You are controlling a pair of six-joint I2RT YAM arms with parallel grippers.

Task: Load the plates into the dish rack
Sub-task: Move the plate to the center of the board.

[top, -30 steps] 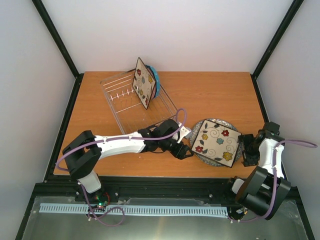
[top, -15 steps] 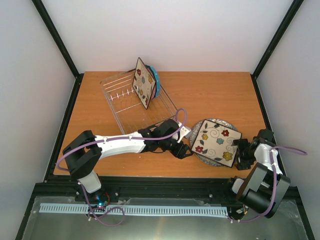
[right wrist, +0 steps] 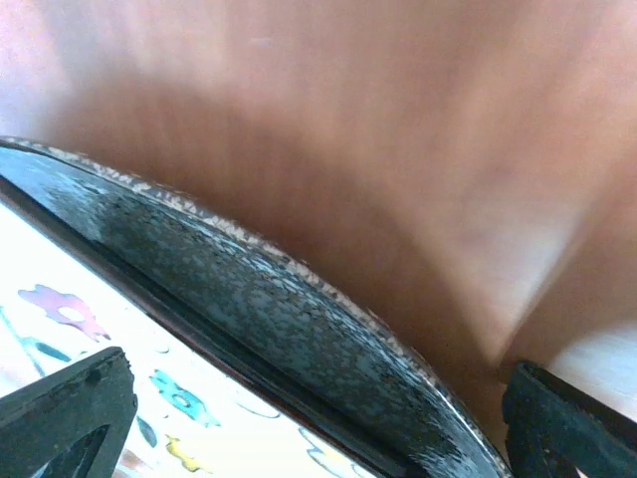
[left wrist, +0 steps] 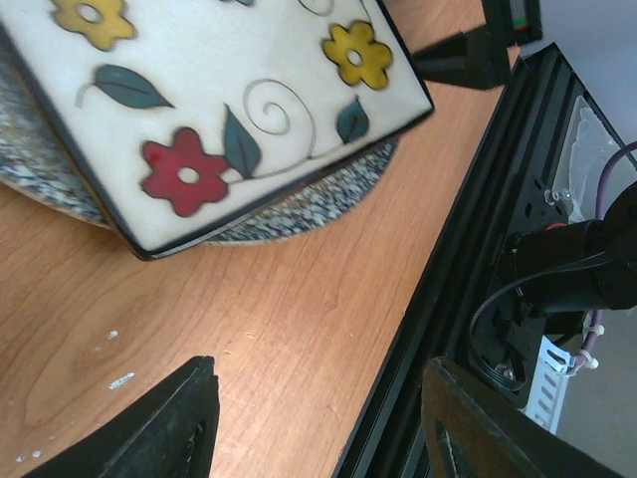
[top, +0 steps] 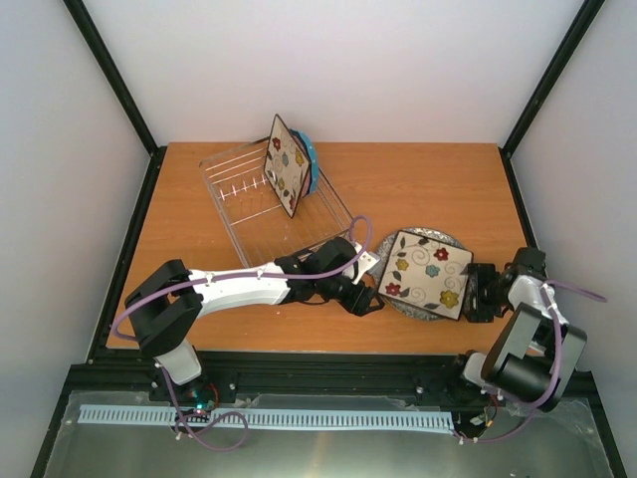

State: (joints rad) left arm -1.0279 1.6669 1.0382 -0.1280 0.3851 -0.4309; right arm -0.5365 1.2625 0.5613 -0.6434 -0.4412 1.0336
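Note:
A square cream plate (top: pixel 428 274) with coloured flowers lies on a round grey speckled plate (top: pixel 414 309) on the table's right side. My left gripper (top: pixel 376 296) stands open just left of this stack, nothing between its fingers (left wrist: pixel 159 428); its wrist view has the square plate (left wrist: pixel 219 110) and the grey plate (left wrist: pixel 299 214) ahead. My right gripper (top: pixel 476 292) is open at the stack's right edge, where the grey rim (right wrist: pixel 299 299) and the square plate (right wrist: pixel 90 349) reach in between its fingers. In the dish rack (top: pixel 249 204) a second square flowered plate (top: pixel 286 166) stands upright with a blue plate (top: pixel 312 159) behind it.
The black frame rail (left wrist: pixel 448 269) runs along the table's near edge, close to my left gripper. Black corner posts (top: pixel 114 85) and white walls close in the table on three sides. The rack's front half holds only bare tines (top: pixel 244 189).
My right gripper has come in leftward to the stack's right edge. The square plate on top has shifted a little left and up. The left arm has stayed put.

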